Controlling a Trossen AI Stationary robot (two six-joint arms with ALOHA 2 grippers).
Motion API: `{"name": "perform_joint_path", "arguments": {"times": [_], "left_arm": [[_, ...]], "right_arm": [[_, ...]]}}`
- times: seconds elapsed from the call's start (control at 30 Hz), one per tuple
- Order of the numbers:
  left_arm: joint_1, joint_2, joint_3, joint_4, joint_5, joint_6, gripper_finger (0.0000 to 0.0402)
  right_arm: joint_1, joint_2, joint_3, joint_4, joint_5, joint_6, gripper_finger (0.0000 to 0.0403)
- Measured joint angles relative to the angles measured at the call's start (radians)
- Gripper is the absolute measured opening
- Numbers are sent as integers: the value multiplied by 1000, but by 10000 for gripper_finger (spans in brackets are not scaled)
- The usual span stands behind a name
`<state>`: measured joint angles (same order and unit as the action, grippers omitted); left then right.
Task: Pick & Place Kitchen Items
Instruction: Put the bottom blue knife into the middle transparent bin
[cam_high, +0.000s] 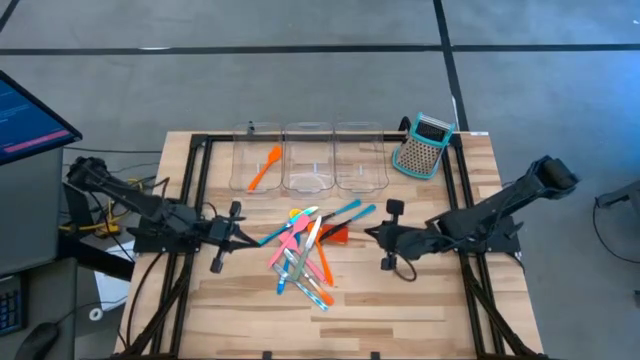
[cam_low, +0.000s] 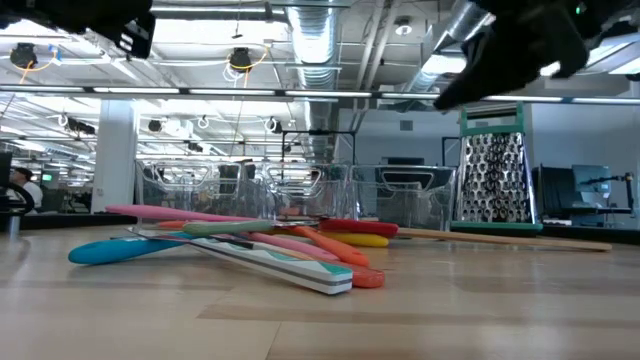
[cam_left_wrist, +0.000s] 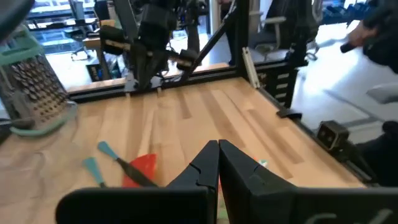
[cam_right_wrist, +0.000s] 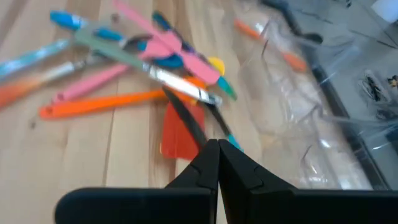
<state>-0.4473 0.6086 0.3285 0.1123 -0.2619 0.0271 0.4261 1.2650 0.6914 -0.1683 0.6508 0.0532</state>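
Several slim plastic kitchen items lie in a crossed pile (cam_high: 305, 250) at mid-table: pink, teal, blue and orange pieces, a red spatula (cam_right_wrist: 180, 130) and a black-handled one. The same pile (cam_low: 250, 240) shows in the low view. One orange spatula (cam_high: 264, 168) lies in the leftmost clear bin (cam_high: 240, 165). My left gripper (cam_high: 245, 238) hangs shut just left of the pile, above the table, and holds nothing; its fingertips (cam_left_wrist: 217, 155) meet. My right gripper (cam_high: 368, 234) hangs shut just right of the pile, slanting down toward the red spatula, also with nothing in it (cam_right_wrist: 217, 152).
Three clear bins (cam_high: 308, 160) stand in a row at the far side of the table. A teal-and-grey box grater (cam_high: 423, 145) stands upright at the far right. Black frame rails (cam_high: 190, 200) run along the table's left and right sides. Bare wood lies toward the near edge.
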Motion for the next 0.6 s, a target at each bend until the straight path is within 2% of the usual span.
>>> {"name": "perform_joint_path", "arguments": {"times": [0.4,0.6], "left_arm": [[-6,4,-57,117,0,-18,1],[14,72,-73,226,-4,-17,1]], "right_arm": [[-43,223,33,18,0,-1,6],[-82,305,136,-111,0,-34,18]]}}
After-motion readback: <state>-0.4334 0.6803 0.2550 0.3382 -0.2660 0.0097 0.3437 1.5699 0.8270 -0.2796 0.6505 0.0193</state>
